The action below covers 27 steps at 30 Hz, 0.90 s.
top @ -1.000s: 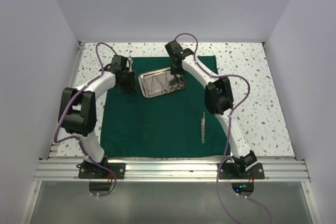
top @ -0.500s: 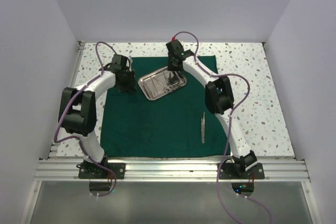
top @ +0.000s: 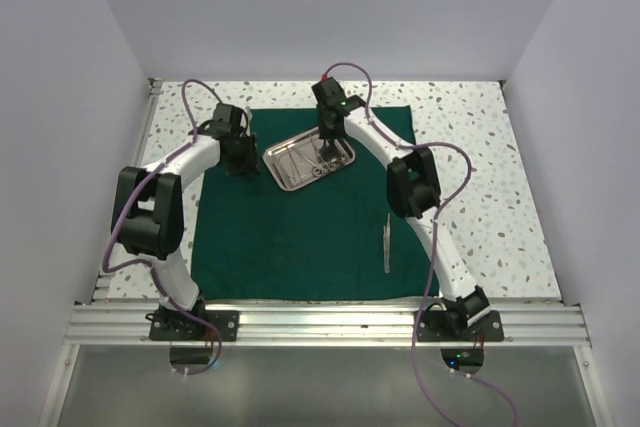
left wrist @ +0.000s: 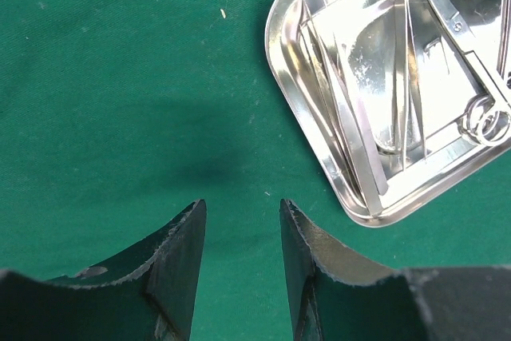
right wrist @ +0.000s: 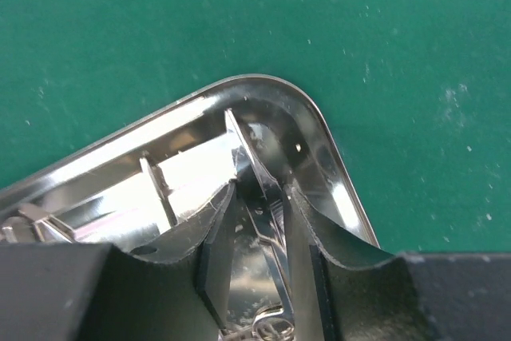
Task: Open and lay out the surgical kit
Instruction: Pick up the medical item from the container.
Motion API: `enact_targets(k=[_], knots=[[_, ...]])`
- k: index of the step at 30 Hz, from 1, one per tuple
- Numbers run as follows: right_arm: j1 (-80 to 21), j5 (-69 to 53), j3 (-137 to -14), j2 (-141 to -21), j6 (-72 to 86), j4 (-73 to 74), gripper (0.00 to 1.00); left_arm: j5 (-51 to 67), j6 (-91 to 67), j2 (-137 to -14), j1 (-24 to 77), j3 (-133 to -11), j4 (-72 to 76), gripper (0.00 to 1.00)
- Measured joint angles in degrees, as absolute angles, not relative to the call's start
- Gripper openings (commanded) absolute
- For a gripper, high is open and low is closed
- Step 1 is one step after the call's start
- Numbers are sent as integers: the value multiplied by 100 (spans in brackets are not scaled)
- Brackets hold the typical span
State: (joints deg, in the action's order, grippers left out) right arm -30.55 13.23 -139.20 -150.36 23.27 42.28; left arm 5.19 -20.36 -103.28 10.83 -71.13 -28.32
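The dark green cloth (top: 290,237) lies spread flat on the table. The steel tray (top: 280,179) sits at its far middle. My right gripper (top: 325,144) reaches into the tray; in the right wrist view its jaws (right wrist: 257,215) stand narrowly open astride the scissors (right wrist: 270,201) near the tray's corner (right wrist: 323,137). My left gripper (top: 240,159) hovers open and empty over bare cloth (left wrist: 120,77) just left of the tray (left wrist: 275,33), which holds tweezers (left wrist: 351,125) and scissors (left wrist: 449,20). One pair of tweezers (top: 387,244) lies on the cloth at the right.
The speckled tabletop (top: 480,177) shows around the cloth. White walls close in the left, back and right sides. An aluminium rail (top: 320,325) with both arm bases runs along the near edge.
My right gripper has shifted a little left and back inside the tray, and the tray has turned slightly. The left arm has not moved.
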Motion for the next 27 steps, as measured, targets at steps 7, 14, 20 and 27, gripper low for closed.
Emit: enact_targets(k=[7,14,20,27], knots=[[-3151,1667,-13920,-15036,2126,4316,15,526,-2036,-10328,1083,-7113,-2821,46],[-3212,1949,-13937,-15036,2023,4475,0,532,-2038,-10328,1083,-7113,-2792,46],[-3236,2069,-13952,-15030,1997,4604,0,534,-2038,-10328,1083,-7113,-2790,46],[-3236,2088,-14022,-14975,1986,4799,0,572,-2038,-10328,1057,-7116,-2792,46]])
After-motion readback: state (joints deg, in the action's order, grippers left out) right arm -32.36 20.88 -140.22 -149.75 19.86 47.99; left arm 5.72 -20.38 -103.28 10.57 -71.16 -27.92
